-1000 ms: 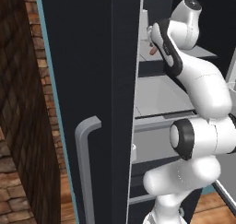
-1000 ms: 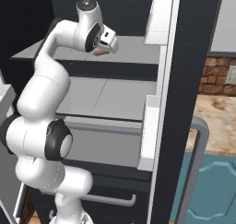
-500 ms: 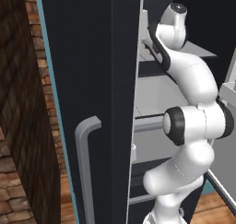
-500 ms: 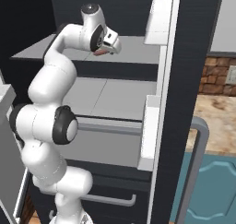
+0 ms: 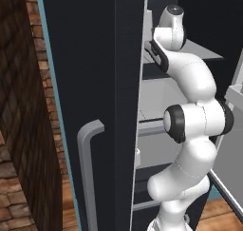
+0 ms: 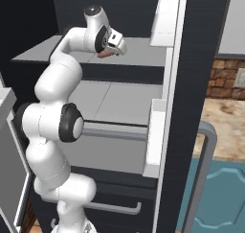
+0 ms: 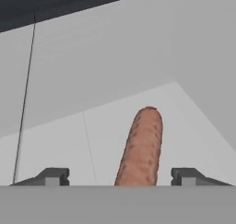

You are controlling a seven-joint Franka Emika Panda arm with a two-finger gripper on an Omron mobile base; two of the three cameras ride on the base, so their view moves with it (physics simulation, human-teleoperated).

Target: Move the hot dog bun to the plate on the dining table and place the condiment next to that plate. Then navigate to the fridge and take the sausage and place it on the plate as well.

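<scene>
Two base cameras behind the arm, both facing the open fridge (image 6: 191, 59), hand camera close over its shelf (image 7: 115, 80)

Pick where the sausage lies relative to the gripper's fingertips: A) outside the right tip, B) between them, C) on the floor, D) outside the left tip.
B: in the hand view the sausage lies on the fridge shelf, running up between the two spread fingertips.
</scene>
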